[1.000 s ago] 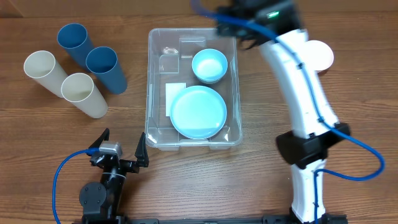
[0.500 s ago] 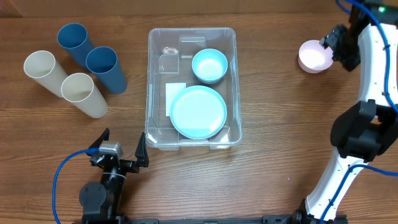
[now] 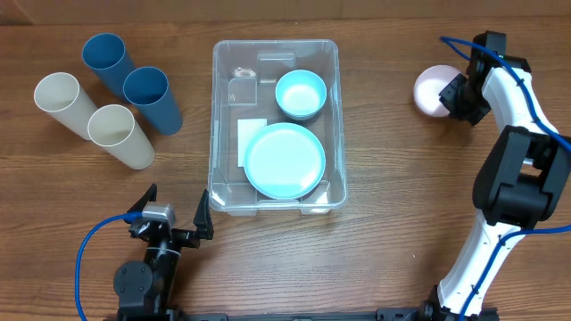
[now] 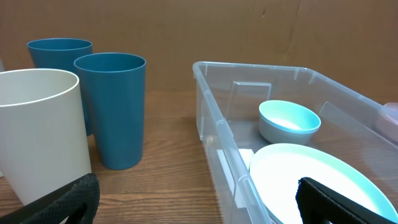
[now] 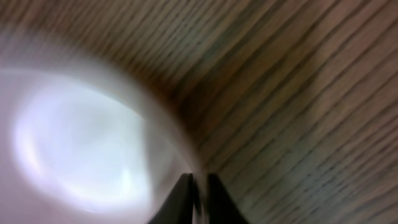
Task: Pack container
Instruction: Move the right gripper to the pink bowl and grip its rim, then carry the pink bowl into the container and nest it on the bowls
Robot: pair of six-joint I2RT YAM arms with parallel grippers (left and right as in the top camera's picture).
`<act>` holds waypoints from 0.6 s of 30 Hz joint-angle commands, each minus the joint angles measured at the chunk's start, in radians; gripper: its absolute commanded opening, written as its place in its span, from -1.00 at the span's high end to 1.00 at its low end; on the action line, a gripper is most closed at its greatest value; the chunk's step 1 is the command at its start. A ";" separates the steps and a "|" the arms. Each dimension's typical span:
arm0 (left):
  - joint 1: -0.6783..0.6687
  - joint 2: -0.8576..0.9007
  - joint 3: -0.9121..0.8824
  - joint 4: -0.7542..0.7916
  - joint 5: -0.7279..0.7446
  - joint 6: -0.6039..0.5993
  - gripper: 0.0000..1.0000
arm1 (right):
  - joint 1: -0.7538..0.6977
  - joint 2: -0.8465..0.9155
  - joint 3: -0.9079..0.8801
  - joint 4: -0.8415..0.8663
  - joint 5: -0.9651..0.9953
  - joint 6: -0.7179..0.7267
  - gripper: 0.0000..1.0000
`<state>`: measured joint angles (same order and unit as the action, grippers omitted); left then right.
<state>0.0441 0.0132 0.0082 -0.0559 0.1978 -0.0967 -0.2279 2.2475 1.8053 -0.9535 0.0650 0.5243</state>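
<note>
The clear box [image 3: 217, 134] sits in the middle of the tabletop [image 3: 375, 259], with a blue bowl [image 3: 300, 94] and a blue plate [image 3: 284, 160] inside. Far to its right, the right claw [image 3: 457, 96] is pressed together on the pink bowl [image 3: 431, 89] rim, probably to carry it over, though that picture is blurry. The left claw [image 3: 176, 203] is spread wide and empty, near the box corner

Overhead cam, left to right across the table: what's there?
Cream cup → dark blue cup nearest the bin → clear container → pink bowl → right gripper, pinching the bowl's right rim. Skipped for overlap: other blue cup, other cream cup, left gripper.
</note>
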 commanded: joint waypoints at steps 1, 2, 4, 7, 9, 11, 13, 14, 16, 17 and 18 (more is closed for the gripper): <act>0.008 -0.005 -0.003 0.000 0.002 0.015 -1.00 | 0.002 -0.008 0.033 -0.054 0.008 0.002 0.92; 0.008 -0.005 -0.003 0.000 0.002 0.015 -1.00 | 0.002 -0.012 0.054 -0.076 0.008 0.002 0.92; 0.008 -0.005 -0.003 0.000 0.002 0.015 -1.00 | 0.008 -0.054 0.149 -0.154 0.008 -0.009 0.92; 0.008 -0.005 -0.003 0.000 0.002 0.015 -1.00 | 0.031 -0.126 0.298 -0.240 0.008 -0.035 0.92; 0.008 -0.005 -0.003 0.000 0.002 0.015 -1.00 | 0.056 -0.175 0.417 -0.299 0.007 -0.036 0.92; 0.008 -0.005 -0.003 0.000 0.002 0.015 -1.00 | 0.105 -0.225 0.529 -0.354 -0.025 -0.059 0.92; 0.008 -0.005 -0.003 0.000 0.002 0.015 -1.00 | 0.172 -0.267 0.572 -0.387 -0.058 -0.062 0.92; 0.008 -0.005 -0.003 0.000 0.002 0.015 -1.00 | 0.217 -0.288 0.573 -0.393 -0.077 -0.079 0.92; 0.008 -0.005 -0.003 0.000 0.002 0.015 -1.00 | 0.327 -0.304 0.573 -0.413 -0.097 -0.109 0.92; 0.008 -0.005 -0.003 0.000 0.002 0.015 -1.00 | 0.388 -0.303 0.571 -0.425 -0.095 -0.120 0.92; 0.008 -0.005 -0.003 0.000 0.002 0.015 -1.00 | 0.443 -0.298 0.564 -0.426 -0.090 -0.135 0.92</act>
<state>0.0441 0.0132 0.0082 -0.0563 0.1978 -0.0967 0.0956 1.9221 2.3768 -1.3678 -0.0013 0.4427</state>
